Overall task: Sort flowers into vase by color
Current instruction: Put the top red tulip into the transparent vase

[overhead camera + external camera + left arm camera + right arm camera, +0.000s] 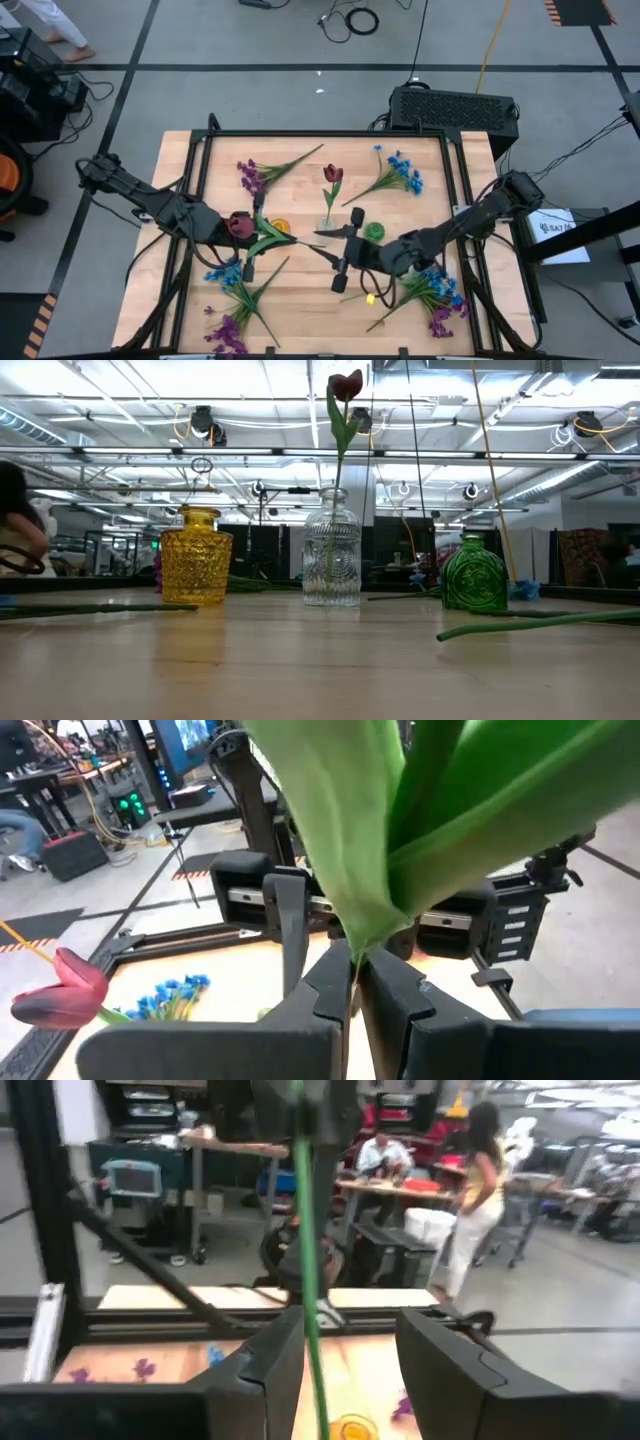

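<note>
Gripping a dark red tulip sprig (240, 225) with broad green leaves, the left hand (355, 985) is clamped shut on the stem just where the leaves begin, right at the middle of the pale wooden desk (300, 290); the stem stretches across towards the right hand (345, 1355), and there the thin green line runs up between two dark fingers (265, 1365) that stand apart with a clear gap on either side, so that hand is open around the stem rather than pinching it; both hands are raised well above the desk centre, facing each other across the vases; the clear ribbed glass vase (332, 550) already carries one dark red tulip (346, 385), standing tall on its stem; to one side the amber cut-glass vase (196, 555) stands with nothing in it, and on the other side the green glass bottle vase (475, 572) too; around the desk lie more sprigs: a blue-blossomed one (403, 172) near the far edge, a purple one (252, 176) beside it, a blue and purple bunch (228, 300) at the near left, and another mixed heap (435, 295) under the right arm; people stand in the room behind.
</note>
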Tool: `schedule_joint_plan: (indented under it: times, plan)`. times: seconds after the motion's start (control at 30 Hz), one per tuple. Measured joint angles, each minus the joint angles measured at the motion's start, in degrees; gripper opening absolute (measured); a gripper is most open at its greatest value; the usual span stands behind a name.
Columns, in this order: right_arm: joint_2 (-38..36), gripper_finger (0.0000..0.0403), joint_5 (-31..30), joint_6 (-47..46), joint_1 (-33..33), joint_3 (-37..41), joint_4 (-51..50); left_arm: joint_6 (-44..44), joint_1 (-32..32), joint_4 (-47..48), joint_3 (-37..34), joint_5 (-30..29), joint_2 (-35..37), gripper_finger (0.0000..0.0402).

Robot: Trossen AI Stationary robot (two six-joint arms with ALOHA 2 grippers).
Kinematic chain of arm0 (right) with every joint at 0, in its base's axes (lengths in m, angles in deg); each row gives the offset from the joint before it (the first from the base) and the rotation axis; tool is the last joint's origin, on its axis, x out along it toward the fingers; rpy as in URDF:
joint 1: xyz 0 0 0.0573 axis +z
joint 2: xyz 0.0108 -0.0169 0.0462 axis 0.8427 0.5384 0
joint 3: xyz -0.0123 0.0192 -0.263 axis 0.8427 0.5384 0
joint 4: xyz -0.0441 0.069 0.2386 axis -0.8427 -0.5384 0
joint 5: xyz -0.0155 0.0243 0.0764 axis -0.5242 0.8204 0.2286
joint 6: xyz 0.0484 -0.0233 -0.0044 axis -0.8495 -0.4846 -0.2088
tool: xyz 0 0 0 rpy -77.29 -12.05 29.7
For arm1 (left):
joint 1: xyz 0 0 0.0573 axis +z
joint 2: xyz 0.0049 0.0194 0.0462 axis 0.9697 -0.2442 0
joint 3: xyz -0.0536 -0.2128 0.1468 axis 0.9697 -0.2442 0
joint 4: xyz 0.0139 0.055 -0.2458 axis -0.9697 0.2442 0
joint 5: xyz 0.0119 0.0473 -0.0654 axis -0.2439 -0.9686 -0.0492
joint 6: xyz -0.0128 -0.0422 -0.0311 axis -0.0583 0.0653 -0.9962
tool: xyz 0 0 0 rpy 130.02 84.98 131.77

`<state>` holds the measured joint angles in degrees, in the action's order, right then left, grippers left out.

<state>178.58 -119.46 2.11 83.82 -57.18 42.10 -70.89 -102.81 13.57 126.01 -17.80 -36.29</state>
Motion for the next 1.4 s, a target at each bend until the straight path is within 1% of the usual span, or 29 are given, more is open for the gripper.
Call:
schedule_joint_plan:
  times: [0.07,0.17,0.23,0.3,0.43,0.57,0.63,0.8,0.87,0.97,1.1,1.23,1.3,1.4]
  plan:
    - [0.1,0.0151,1.5,-1.1,-0.2,-0.4,-1.5,0.0,0.0,0.0,0.0,0.0,-0.3,0.0022]
    - [0.1,0.015,5.5,-2.4,-1.0,-0.5,-2.5,0.0,0.0,0.1,0.0,0.0,-0.8,0.0022]
    - [0.1,0.0144,7.3,-2.7,-1.5,-0.5,-3.2,0.2,0.0,0.1,0.0,0.1,-0.8,0.0022]
    - [0.1,0.0131,7.6,-2.8,-1.8,-0.5,-3.2,0.2,0.0,0.1,0.0,0.1,-0.8,0.0022]
    - [0.1,0.0084,7.7,-4.0,-2.2,-0.5,-3.9,0.2,0.0,0.1,0.0,0.1,-0.8,0.0022]
    - [0.1,0.0021,7.7,-4.2,-2.5,-0.5,-4.1,0.4,0.0,0.1,0.0,0.1,-0.8,0.0022]
    - [0.1,0.0008,7.9,-4.2,-2.4,-0.5,-4.3,0.4,0.1,0.2,0.0,0.1,-0.8,0.0022]
    - [0.2,0.0005,7.8,-4.8,-2.4,-0.5,-4.7,0.2,0.0,-0.8,-0.8,-0.2,-1.2,0.0023]
    - [0.2,0.0003,7.8,-4.8,-2.5,-0.5,-4.7,0.4,0.0,-0.9,-1.2,-0.2,-1.1,0.0029]
    - [0.2,0.0003,7.6,-5.2,-2.5,-0.5,-4.3,0.8,0.0,-0.5,-1.5,-0.4,-1.2,0.0051]
    - [0.2,0.0002,7.2,-5.2,-2.5,-0.5,-4.1,1.5,-0.2,-0.2,-1.5,-0.8,-1.2,0.0094]
    - [0.2,0.0001,5.4,-4.6,-2.6,-0.5,-3.3,1.5,-0.2,-1.5,-1.6,-4.2,-1.1,0.0131]
    - [0.2,0.0001,4.5,-3.5,-2.6,-0.5,-2.2,1.6,-0.2,-3.1,-1.6,-5.7,-1.0,0.0142]
    - [0.2,0.0001,3.7,-2.0,-2.2,-0.5,-0.7,1.6,-0.2,-5.6,-1.6,-6.1,-1.0,0.0147]
